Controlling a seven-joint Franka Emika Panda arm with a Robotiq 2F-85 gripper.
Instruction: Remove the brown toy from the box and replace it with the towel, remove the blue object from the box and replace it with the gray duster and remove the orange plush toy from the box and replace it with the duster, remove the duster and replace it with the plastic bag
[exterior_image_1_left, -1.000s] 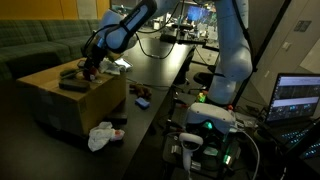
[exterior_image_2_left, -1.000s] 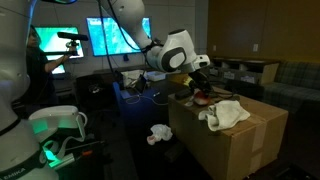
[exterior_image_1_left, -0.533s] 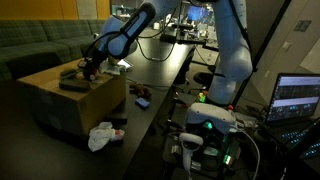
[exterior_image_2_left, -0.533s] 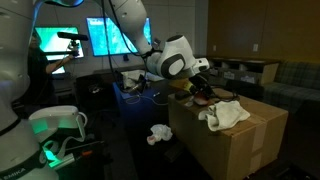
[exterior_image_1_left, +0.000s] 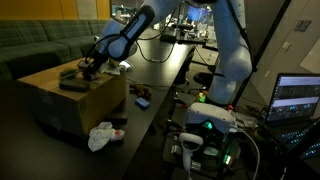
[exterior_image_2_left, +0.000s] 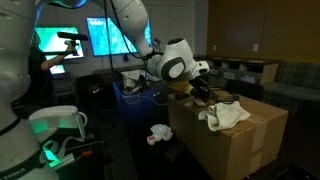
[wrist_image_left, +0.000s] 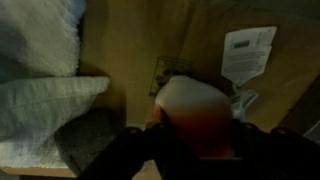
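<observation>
The tan cardboard box has its top face filling the wrist view. The gripper is down at the box's top edge. Its dark fingers press both sides of the orange plush toy, which looks pale on top and red-orange lower down. A white towel lies on the box beside the gripper. The gray duster lies flat close by. The white plastic bag is crumpled on the tabletop by the box.
A white label attached to the toy lies on the box top. A small reddish object lies on the dark tabletop near the box. The robot base with a green light and a lit laptop stand close by. Monitors glow behind.
The gripper has dropped slightly onto the toy at the box top, and its jaws have come in from wide open to touch the toy's sides.
</observation>
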